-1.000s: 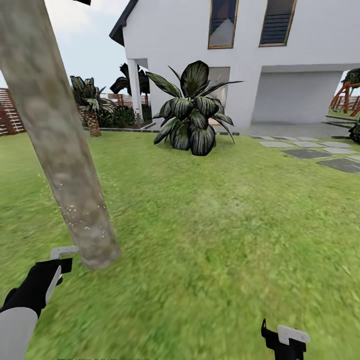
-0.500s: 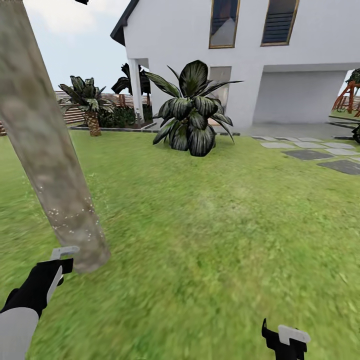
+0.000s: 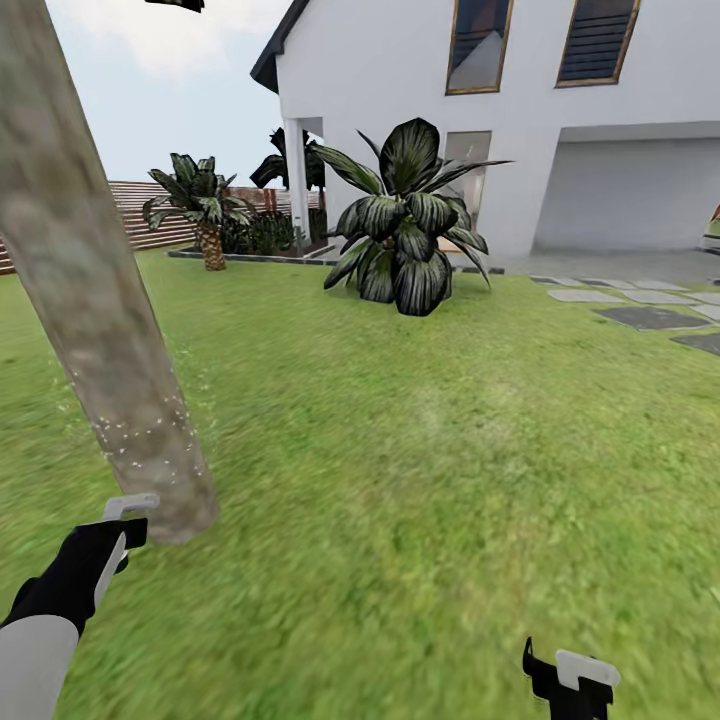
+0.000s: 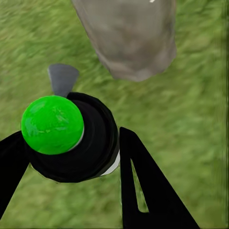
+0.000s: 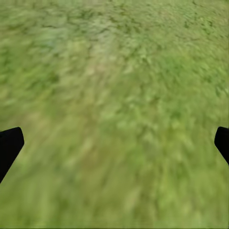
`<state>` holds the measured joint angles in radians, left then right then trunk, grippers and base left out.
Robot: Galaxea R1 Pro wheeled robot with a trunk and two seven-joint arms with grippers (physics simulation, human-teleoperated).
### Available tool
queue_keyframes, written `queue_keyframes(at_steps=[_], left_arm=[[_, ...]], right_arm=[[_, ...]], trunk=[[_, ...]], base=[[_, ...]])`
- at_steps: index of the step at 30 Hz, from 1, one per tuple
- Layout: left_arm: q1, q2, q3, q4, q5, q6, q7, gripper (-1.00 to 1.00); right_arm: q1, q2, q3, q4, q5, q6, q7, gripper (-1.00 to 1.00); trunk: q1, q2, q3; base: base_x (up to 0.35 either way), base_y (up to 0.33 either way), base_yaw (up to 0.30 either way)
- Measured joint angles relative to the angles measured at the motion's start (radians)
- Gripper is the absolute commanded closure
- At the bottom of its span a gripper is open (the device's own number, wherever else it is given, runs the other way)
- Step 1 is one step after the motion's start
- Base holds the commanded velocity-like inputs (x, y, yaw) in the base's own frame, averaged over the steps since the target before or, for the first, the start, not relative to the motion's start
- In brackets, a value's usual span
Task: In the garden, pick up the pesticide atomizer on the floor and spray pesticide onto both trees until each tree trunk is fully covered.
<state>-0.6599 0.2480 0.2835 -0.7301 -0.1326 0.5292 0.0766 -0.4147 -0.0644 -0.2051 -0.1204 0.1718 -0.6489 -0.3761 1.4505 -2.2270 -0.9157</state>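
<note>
- Nothing moved but the camera, which swung left; the tree trunk [image 3: 105,330] stood speckled white.
- Left end effector [image 4: 71,157] clamped the pesticide atomizer [image 4: 64,136] beside the trunk's base.
- Right end effector [image 5: 114,143] hung spread wide over the lawn [image 3: 450,450], holding nothing.

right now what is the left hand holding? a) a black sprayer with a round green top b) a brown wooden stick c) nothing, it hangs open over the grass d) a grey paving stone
a: in the left wrist view the left hand has its black fingers on either side of the black sprayer with the round green top, close to the thick grey-brown tree trunk.
</note>
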Motion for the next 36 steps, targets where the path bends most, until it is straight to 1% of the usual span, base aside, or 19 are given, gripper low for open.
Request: queue_keyframes(at_steps=[7,14,20,23,27,31,33,34,36], left_arm=[[0.0,0.0,0.0,0.002,-0.001,0.0,0.0,1.0],[0.013,-0.001,0.0,0.002,0.0,0.0,0.0,1.0],[0.013,-0.001,0.0,0.001,0.0,0.0,0.0,1.0],[0.014,-0.001,0.0,0.0,0.0,0.0,0.0,1.0],[0.013,-0.001,0.0,-0.004,0.001,0.0,0.0,1.0],[0.01,-0.003,-0.004,-0.01,0.003,0.0,-0.001,1.0],[0.0,-0.008,-0.007,-0.014,0.006,0.01,-0.004,1.0],[-0.007,-0.017,-0.009,-0.016,0.008,0.014,-0.005,1.0],[-0.037,-0.026,-0.014,-0.02,0.005,0.021,-0.006,1.0]], right_arm=[[0.0,0.0,0.0,0.0,0.0,0.0,0.0,-1.0],[0.0,0.0,0.0,0.0,0.0,0.0,0.0,-1.0],[0.0,0.0,0.0,0.001,0.0,0.0,0.0,-1.0],[0.0,0.0,0.0,0.001,0.0,0.0,0.0,-1.0],[0.0,0.0,0.0,0.001,0.0,0.0,0.0,-1.0],[0.0,0.0,0.0,0.0,0.0,0.0,0.0,-1.0],[0.0,0.0,0.0,0.0,0.0,0.0,0.0,-1.0],[0.0,0.0,0.0,0.0,0.0,0.0,0.0,-1.0],[0.0,0.0,0.0,0.0,0.0,0.0,0.0,-1.0]], trunk=[[0.0,0.0,0.0],[0.0,0.0,0.0],[0.0,0.0,0.0],[0.0,0.0,0.0],[0.0,0.0,0.0],[0.0,0.0,0.0],[0.0,0.0,0.0],[0.0,0.0,0.0],[0.0,0.0,0.0]], base=[[0.236,-0.189,0.027],[0.234,-0.191,0.258],[0.206,-0.198,0.276],[0.012,-0.243,0.276],[-0.182,-0.223,0.253],[-0.092,-0.078,0.046],[-0.007,-0.006,0.004],[-0.002,-0.002,0.001],[-0.001,-0.001,0.0]])
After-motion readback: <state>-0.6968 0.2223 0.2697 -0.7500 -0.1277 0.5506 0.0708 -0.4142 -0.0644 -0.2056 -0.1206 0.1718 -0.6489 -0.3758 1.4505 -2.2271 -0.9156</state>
